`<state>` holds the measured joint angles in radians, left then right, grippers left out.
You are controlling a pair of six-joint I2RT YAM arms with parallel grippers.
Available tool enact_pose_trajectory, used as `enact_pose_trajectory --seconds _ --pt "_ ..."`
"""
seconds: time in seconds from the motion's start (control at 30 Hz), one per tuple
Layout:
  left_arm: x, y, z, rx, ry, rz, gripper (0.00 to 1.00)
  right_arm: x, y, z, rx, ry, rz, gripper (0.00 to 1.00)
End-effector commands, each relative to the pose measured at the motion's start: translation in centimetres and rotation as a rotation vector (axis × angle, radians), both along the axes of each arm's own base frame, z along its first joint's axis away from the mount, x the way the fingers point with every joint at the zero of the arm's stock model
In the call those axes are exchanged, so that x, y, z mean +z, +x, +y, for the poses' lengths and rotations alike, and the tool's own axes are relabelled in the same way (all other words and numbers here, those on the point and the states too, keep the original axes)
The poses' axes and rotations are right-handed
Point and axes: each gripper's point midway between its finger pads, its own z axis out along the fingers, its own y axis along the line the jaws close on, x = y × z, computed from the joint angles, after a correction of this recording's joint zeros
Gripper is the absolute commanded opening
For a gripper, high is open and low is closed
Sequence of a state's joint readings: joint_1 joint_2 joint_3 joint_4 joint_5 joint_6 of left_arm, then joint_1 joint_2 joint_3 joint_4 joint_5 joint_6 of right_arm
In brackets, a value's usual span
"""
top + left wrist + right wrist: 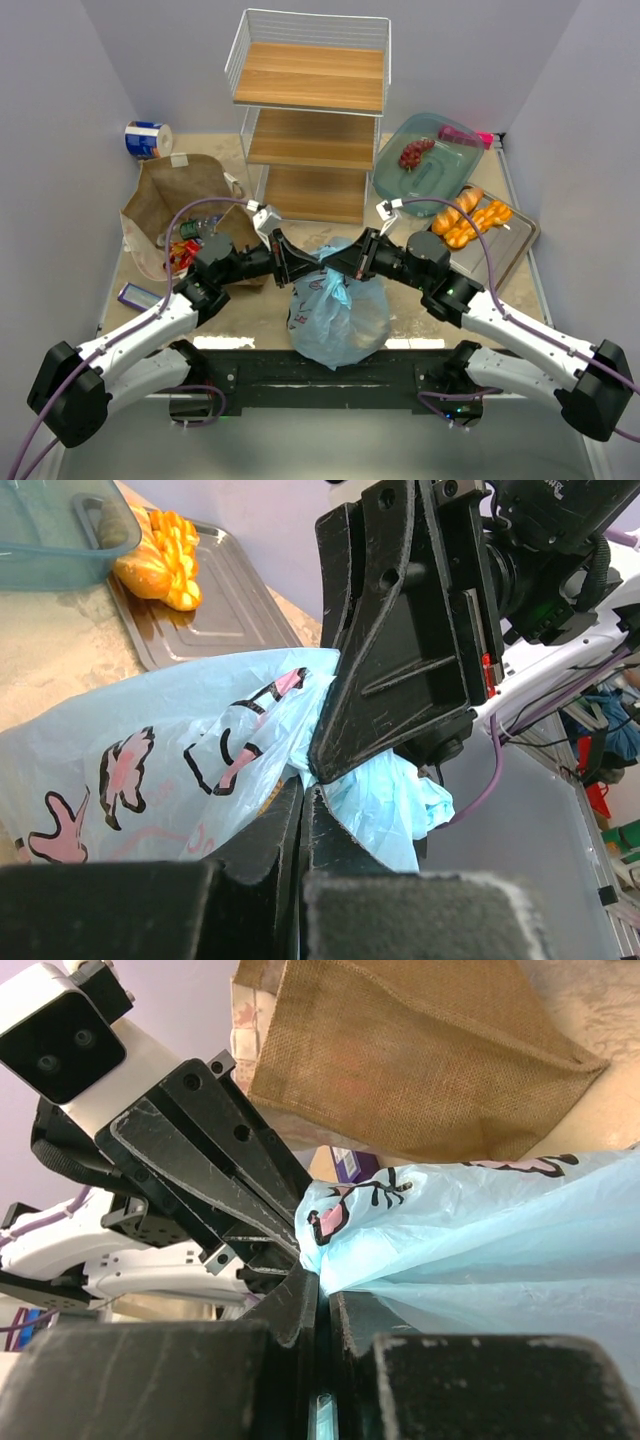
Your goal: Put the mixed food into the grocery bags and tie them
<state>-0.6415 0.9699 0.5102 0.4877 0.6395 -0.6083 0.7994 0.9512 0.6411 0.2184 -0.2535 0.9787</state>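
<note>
The light-blue plastic bag [335,312] with printed figures stands bulging at the table's near middle. Both grippers meet above its gathered top. My left gripper [298,262] is shut on a fold of the bag's plastic [215,750], its tips [302,785] pinching the film. My right gripper [347,260] is shut on the opposite fold [480,1240], with blue film caught between its jaws [322,1285]. The brown bag [180,195] stands open at the left with a red packet and green items [185,247] inside. Orange-brown breads [470,218] lie on a metal tray [515,235]. What the blue bag holds is hidden.
A wire rack with wooden shelves [312,120] stands at the back middle. A teal see-through dish [435,165] holding a red item [416,152] sits right of it. A blue-and-white roll [148,138] is at the back left. A purple bar [140,296] lies by the left arm.
</note>
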Motion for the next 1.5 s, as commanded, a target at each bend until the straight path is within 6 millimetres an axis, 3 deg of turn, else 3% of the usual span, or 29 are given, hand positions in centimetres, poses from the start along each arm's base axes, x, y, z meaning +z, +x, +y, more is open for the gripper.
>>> enact_pose_trajectory --seconds 0.0,0.03,0.1,0.13,0.2,0.23,0.33,0.47,0.77,1.1,1.23,1.37,1.4,1.47 --pt "1.0 0.1 -0.1 -0.005 -0.005 -0.030 0.00 2.9 -0.5 0.2 0.047 0.002 -0.072 0.17" --pt "1.0 0.1 -0.2 -0.008 0.001 -0.035 0.00 3.4 -0.7 0.1 0.059 -0.004 -0.081 0.26" --pt "0.7 0.2 -0.1 -0.008 0.020 -0.022 0.00 2.9 -1.2 -0.3 0.067 -0.049 -0.075 0.33" --pt "0.7 0.4 -0.1 -0.005 0.025 -0.026 0.00 3.9 -1.5 -0.7 0.069 -0.043 -0.096 0.42" --pt "0.6 0.6 0.0 0.001 0.035 -0.020 0.00 3.2 -1.9 -1.5 0.063 -0.107 -0.082 0.52" --pt "0.6 0.7 0.0 0.001 0.037 -0.025 0.00 3.9 -2.1 -2.0 0.059 -0.110 -0.097 0.55" --pt "0.6 0.8 0.1 0.006 0.045 -0.021 0.00 3.1 -2.3 -3.1 0.032 -0.178 -0.077 0.63" --pt "0.6 0.9 0.1 0.009 0.048 -0.017 0.00 1.9 -3.2 -3.9 0.056 -0.231 -0.065 0.64" --pt "0.6 1.1 0.2 0.020 0.052 -0.017 0.00 0.5 -5.2 -3.8 0.150 -0.256 -0.009 0.56" --pt "0.8 1.2 0.2 0.022 0.052 -0.024 0.00 -0.6 -6.6 -1.6 0.228 -0.278 0.004 0.57" --pt "0.8 1.2 0.3 0.023 0.057 -0.028 0.00 -0.6 -6.3 -1.5 0.207 -0.280 -0.003 0.44" --pt "0.8 1.2 0.4 0.028 0.060 -0.032 0.00 -0.7 -6.0 -1.9 0.178 -0.287 -0.005 0.20" --pt "0.8 1.2 0.4 0.028 0.061 -0.031 0.00 -0.7 -5.9 -1.9 0.170 -0.287 -0.006 0.09" --pt "1.1 1.1 0.4 0.025 0.056 -0.042 0.00 -1.2 -5.8 -2.0 0.164 -0.301 -0.002 0.01"
